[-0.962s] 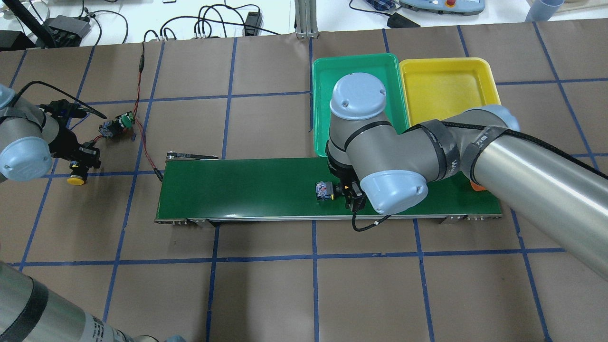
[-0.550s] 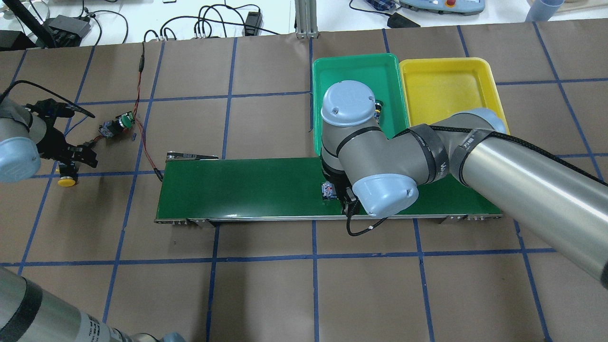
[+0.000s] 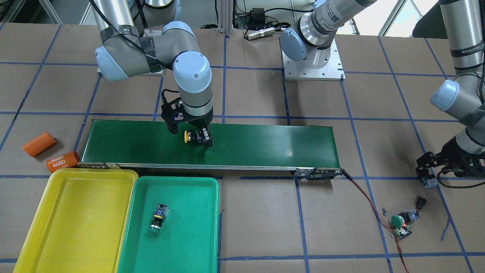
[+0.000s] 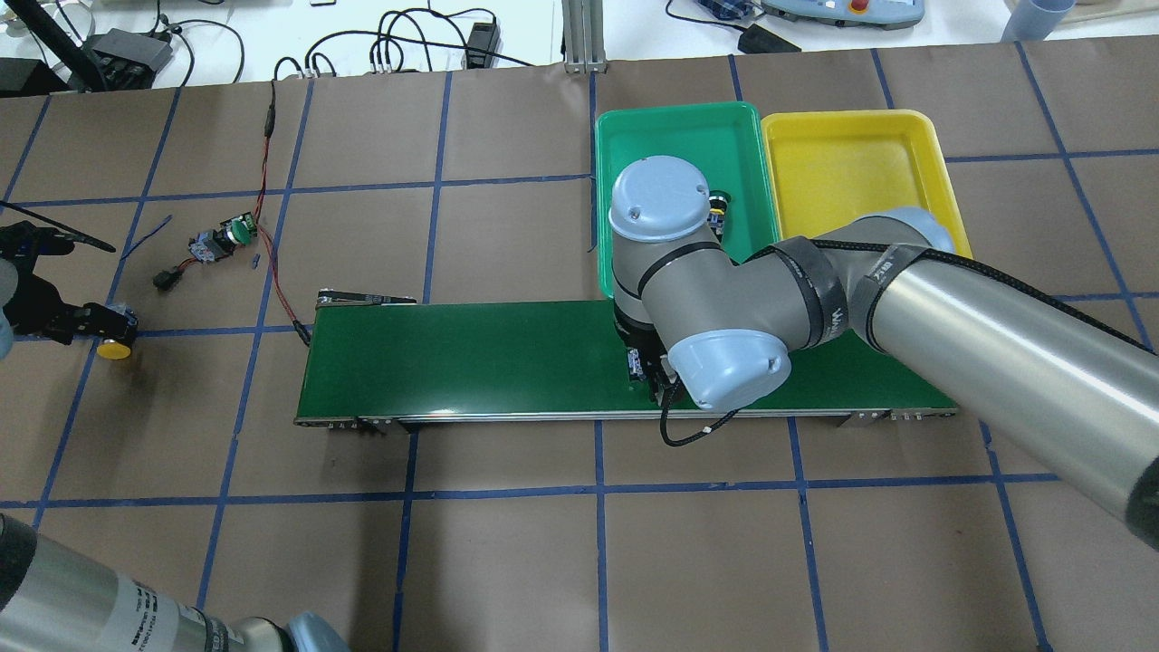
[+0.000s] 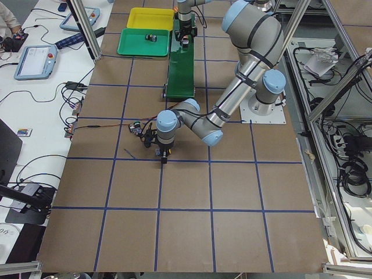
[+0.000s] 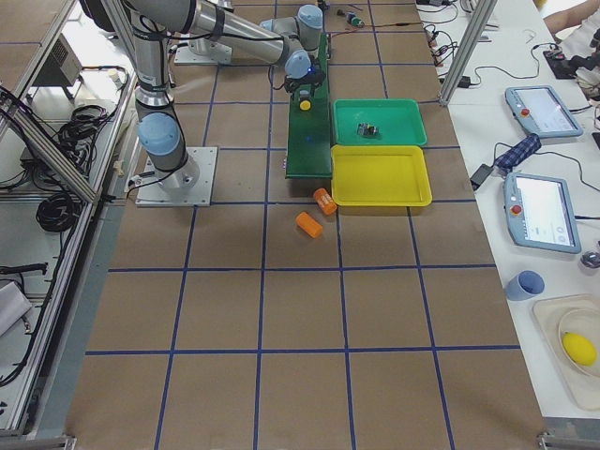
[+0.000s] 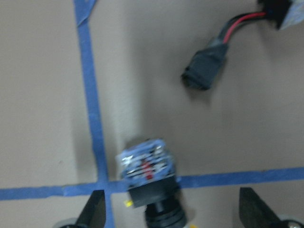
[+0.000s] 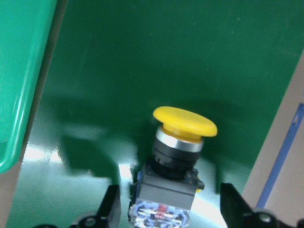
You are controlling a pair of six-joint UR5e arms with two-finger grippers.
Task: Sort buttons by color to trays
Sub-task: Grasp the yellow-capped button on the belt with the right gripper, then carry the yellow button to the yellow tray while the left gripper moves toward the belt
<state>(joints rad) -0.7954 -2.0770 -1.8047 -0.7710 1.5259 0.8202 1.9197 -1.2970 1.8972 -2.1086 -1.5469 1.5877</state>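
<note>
A yellow button [image 8: 185, 121] lies on the conveyor belt [image 4: 471, 362], cap toward the orange cylinders. My right gripper [image 8: 168, 211] is open around its body, with a gap showing at each finger. One green button [image 3: 156, 220] lies in the green tray; the yellow tray [image 3: 75, 220] beside it holds nothing. At the table's far left, my left gripper [image 7: 173, 211] is open over a second yellow button [image 7: 147, 168] on the paper, its fingers wide of it. Another green button [image 3: 398, 220] sits by a small circuit board.
Red wires run from the circuit board to the belt's end. A black connector [image 7: 206, 71] lies near the left gripper. Two orange cylinders [image 3: 39, 143] lie beyond the belt's other end, next to the yellow tray. Blue tape lines cross the brown table cover.
My right gripper came down a little around the yellow button. My left arm drew back toward the table's left edge, and the yellow button there shifted the same way.
</note>
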